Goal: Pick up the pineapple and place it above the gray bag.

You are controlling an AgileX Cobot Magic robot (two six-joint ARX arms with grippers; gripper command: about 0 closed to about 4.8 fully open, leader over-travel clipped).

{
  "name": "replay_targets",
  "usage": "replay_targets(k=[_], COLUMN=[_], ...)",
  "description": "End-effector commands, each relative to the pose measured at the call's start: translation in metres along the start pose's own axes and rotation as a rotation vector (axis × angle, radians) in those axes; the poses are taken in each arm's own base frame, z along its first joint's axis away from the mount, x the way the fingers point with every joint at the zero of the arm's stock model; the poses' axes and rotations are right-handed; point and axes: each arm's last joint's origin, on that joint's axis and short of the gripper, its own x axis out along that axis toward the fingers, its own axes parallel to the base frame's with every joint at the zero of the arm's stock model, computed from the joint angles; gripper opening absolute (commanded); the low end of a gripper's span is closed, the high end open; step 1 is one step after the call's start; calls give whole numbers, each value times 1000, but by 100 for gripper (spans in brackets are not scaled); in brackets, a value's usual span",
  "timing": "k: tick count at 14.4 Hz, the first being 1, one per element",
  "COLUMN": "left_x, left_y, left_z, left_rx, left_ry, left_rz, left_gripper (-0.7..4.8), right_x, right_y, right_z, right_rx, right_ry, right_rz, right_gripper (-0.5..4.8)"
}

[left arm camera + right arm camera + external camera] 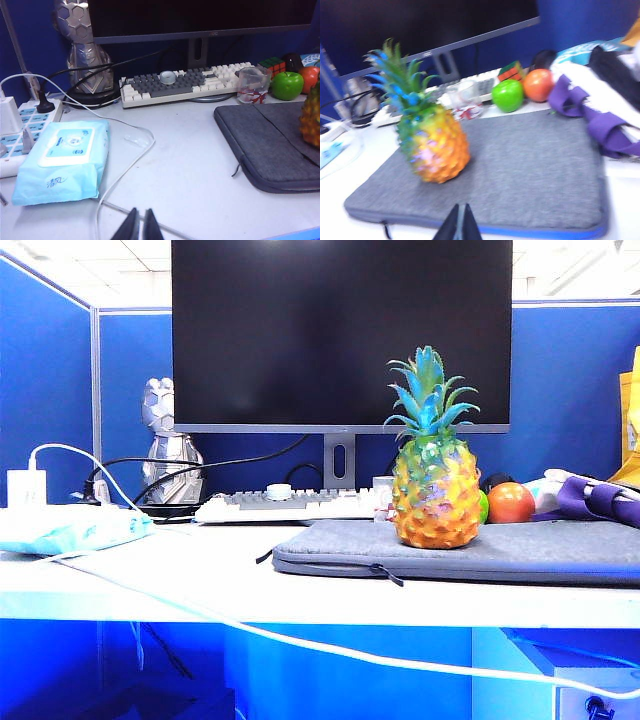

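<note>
The pineapple point(435, 480) stands upright on the gray bag point(540, 552), near the bag's left half; the right wrist view shows the pineapple point(432, 142) on the gray bag point(530, 165) too. In the left wrist view only an edge of the pineapple point(311, 117) shows, on the gray bag point(265, 145). My left gripper point(140, 216) is shut and empty over bare table, well away from the bag. Also shut and empty, my right gripper point(460, 211) hangs over the bag's near edge, clear of the pineapple. Neither gripper shows in the exterior view.
A green apple point(507, 95), an orange-red fruit point(538, 85) and a purple-and-white bundle point(600, 112) lie behind and beside the bag. A keyboard point(185, 85), a clear cup point(252, 85), a wipes pack point(65, 160), a white cable point(125, 165) and a power strip point(20, 125) sit on the table.
</note>
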Motion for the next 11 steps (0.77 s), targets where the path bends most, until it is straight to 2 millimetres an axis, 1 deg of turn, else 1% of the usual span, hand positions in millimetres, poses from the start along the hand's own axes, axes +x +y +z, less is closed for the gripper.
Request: replay_targets(k=[1, 3, 11], left_x=[0, 0, 0], left_y=[0, 0, 0], left_z=[4, 2, 1], left_rx=[-7, -30, -30], left_ry=[-31, -17, -1], left_rz=[-4, -5, -6], left_gripper=[30, 30, 30], right_x=[0, 0, 0], right_y=[1, 1, 1], right_z=[4, 4, 4], right_rx=[-7, -7, -9], right_ry=[-32, -31, -27], right_rz=[-20, -20, -9], right_gripper=[-6, -6, -5])
